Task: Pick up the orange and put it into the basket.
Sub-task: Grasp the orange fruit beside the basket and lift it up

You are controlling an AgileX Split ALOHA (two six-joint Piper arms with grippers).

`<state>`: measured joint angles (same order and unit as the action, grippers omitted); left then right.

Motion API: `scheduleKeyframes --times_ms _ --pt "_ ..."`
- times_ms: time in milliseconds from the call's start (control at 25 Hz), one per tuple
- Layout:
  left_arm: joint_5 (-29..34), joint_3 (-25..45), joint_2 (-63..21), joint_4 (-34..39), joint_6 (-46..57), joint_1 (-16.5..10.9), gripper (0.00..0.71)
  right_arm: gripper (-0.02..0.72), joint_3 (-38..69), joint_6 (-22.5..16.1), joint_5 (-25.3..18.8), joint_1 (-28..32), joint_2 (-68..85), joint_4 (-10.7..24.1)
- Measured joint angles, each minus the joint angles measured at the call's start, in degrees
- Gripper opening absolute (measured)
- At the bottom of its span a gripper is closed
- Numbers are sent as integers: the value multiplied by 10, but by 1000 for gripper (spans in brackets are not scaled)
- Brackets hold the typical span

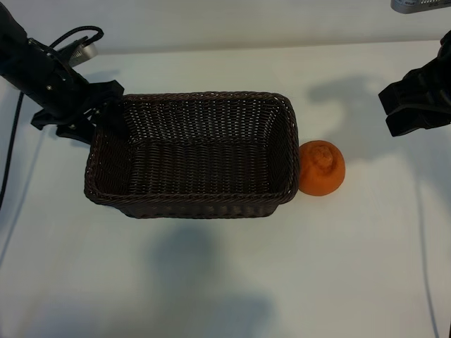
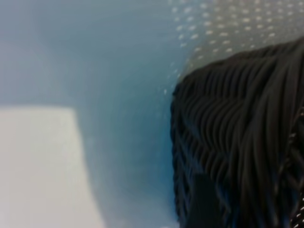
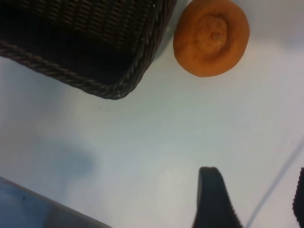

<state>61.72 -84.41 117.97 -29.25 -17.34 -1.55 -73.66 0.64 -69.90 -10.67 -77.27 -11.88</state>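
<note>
The dark brown woven basket [image 1: 190, 205] stands mid-table with nothing in it. Outside it, the orange [image 1: 322, 167] rests on the table against the basket's right wall, puckered end up. My left gripper [image 1: 95, 121] is at the basket's back left corner, its fingers spread to either side of the rim; the left wrist view's right half is filled by weave [image 2: 237, 142] and one dark finger [image 2: 204, 202]. Above the table, right of and behind the orange, my right gripper [image 1: 416, 105] hangs open and holds nothing. Its wrist view shows the orange [image 3: 211, 38], a basket corner [image 3: 114, 85] and its fingers [image 3: 211, 202].
The white table [image 1: 211, 282] lies bare in front of the basket. A black cable [image 1: 10, 162] runs down the left side and a cable's thin shadow [image 1: 423, 246] down the right. A grey object [image 1: 423, 5] sits at the back right edge.
</note>
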Motion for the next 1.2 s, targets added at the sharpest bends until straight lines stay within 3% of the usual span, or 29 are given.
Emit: scheduleKeyframes --times_ms 480,800,1200 --pt "49 -5 -48 55 29 0 536 412 0 0 0 0 0 0" --pt "56 -5 -158 81 68 0 536 412 0 0 0 0 0 0" --pt "56 -5 -273 58 86 0 536 412 0 0 0 0 0 -1"
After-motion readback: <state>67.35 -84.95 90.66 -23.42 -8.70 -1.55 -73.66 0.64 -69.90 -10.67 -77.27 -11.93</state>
